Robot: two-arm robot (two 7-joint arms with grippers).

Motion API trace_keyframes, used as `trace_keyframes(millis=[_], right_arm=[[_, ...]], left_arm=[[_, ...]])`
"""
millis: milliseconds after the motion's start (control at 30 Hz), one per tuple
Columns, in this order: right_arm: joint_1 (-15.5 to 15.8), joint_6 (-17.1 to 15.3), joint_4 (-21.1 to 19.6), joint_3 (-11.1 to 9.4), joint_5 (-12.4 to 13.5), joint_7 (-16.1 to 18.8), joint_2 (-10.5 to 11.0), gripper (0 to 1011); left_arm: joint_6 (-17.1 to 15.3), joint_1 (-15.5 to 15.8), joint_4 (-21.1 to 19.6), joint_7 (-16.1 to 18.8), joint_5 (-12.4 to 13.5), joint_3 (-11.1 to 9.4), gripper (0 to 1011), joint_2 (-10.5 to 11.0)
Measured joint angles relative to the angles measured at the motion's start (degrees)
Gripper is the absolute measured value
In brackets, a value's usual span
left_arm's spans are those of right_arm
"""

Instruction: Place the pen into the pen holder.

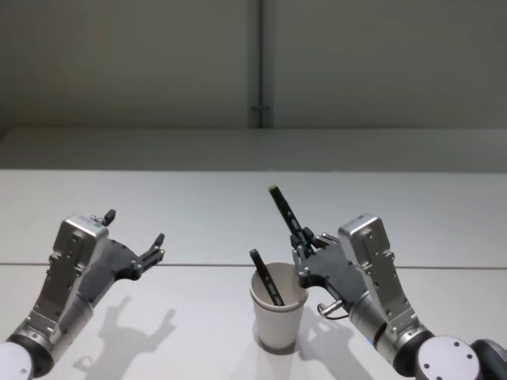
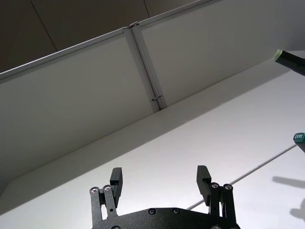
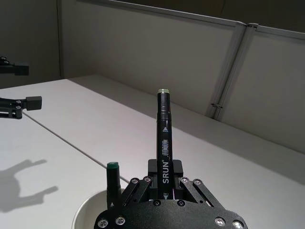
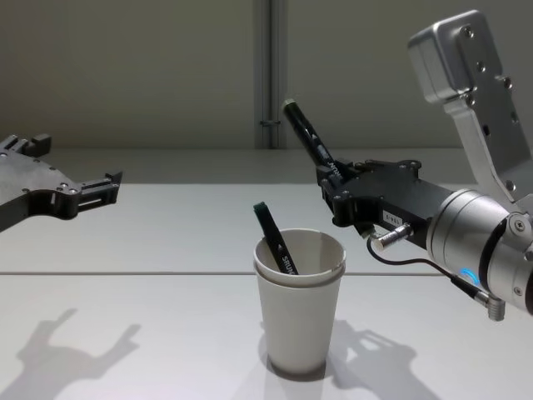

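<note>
Left gripper [image 1: 135, 235] hovers over the table [image 1: 198, 206], jaws apart. One cup [image 1: 278, 318] stands at centre with one pen [image 1: 267, 278] leaning inside. Right gripper [image 1: 302, 242], beside the cup, clamps a second pen [image 1: 283, 210], tilted.

second pen [image 4: 276, 244] in right gripper, table [image 4: 150, 242] beneath
</note>
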State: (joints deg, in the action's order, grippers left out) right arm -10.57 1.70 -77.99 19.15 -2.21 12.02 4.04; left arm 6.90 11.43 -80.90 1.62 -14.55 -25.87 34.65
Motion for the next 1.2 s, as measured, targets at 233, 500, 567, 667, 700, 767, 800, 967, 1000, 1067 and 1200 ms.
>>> trace_keyframes(millis=[233, 500, 567, 667, 700, 767, 800, 967, 1000, 1067, 1200], right_arm=[[-1.08, 1.74, 2.02, 1.37, -0.05, 0.00, -0.61, 178], [-2.39, 4.51, 4.74, 2.73, -1.02, -0.13, -1.08, 178], [-2.72, 5.26, 5.46, 2.99, -1.27, -0.26, -1.18, 178], [-3.09, 6.38, 6.44, 3.28, -1.70, -0.48, -1.26, 178], [-3.17, 6.68, 6.68, 3.35, -1.79, -0.50, -1.27, 179], [-3.33, 7.26, 7.20, 3.45, -2.03, -0.55, -1.26, 178], [-3.50, 7.88, 7.77, 3.54, -2.19, -0.57, -1.23, 179], [-3.88, 9.46, 9.19, 3.56, -2.28, -0.50, -1.16, 178], [-3.94, 9.89, 9.49, 3.53, -2.27, -0.47, -1.14, 178], [-3.94, 10.20, 9.64, 3.49, -2.24, -0.42, -1.12, 178], [-3.87, 10.71, 9.89, 3.32, -1.86, -0.11, -1.10, 178]], left_arm=[[0.00, 0.00, 0.00, 0.00, 0.00, 0.00, 1001, 0.00], [0.00, 0.00, 0.00, 0.00, 0.00, 0.00, 1001, 0.00], [0.00, 0.00, 0.00, 0.00, 0.00, 0.00, 1001, 0.00], [0.00, 0.00, 0.00, 0.00, 0.00, 0.00, 1001, 0.00], [0.00, 0.00, 0.00, 0.00, 0.00, 0.00, 1001, 0.00], [0.00, 0.00, 0.00, 0.00, 0.00, 0.00, 1002, 0.00], [0.00, 0.00, 0.00, 0.00, 0.00, 0.00, 1001, 0.00], [0.00, 0.00, 0.00, 0.00, 0.00, 0.00, 1002, 0.00], [0.00, 0.00, 0.00, 0.00, 0.00, 0.00, 1002, 0.00], [0.00, 0.00, 0.00, 0.00, 0.00, 0.00, 1002, 0.00], [0.00, 0.00, 0.00, 0.00, 0.00, 0.00, 1002, 0.00]])
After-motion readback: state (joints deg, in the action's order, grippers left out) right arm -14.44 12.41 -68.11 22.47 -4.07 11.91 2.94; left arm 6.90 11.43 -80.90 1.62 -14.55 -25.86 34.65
